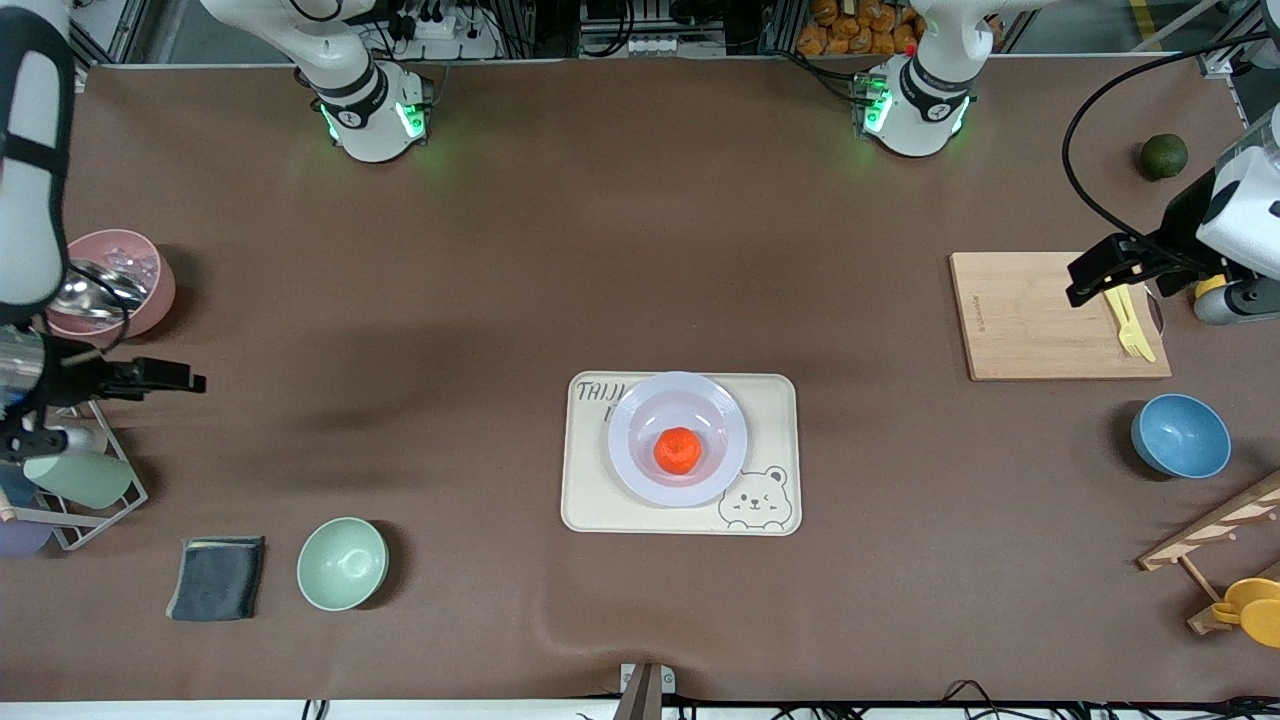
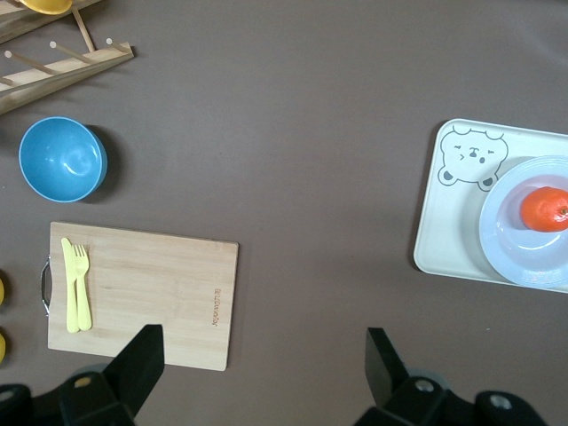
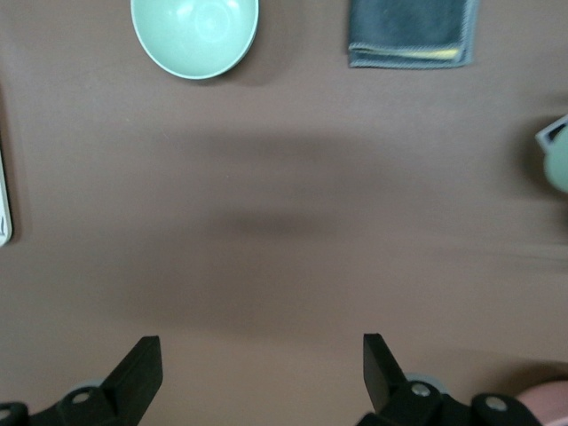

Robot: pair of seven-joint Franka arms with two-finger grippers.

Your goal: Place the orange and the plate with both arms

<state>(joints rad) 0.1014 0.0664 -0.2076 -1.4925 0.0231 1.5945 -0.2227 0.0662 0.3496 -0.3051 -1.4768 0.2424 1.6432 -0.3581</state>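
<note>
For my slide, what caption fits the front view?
Orange on plate on bear tray; open left gripper and right gripper at table ends.

Front view: high camera, looking steeply down across the whole brown surface (image 1: 500,250) toward the two arm bases along its upper edge. Left wrist view: looks straight down from well above the left arm's end of the surface, its own left pincer (image 2: 264,355) at the frame edge; shares with the front view the cutting board (image 2: 142,293), blue bowl (image 2: 62,160) and bear tray (image 2: 444,231). Right wrist view: same downward look, over the right arm's end; shares the mint-green bowl (image 3: 195,35) and grey cloth (image 3: 411,31).
</note>
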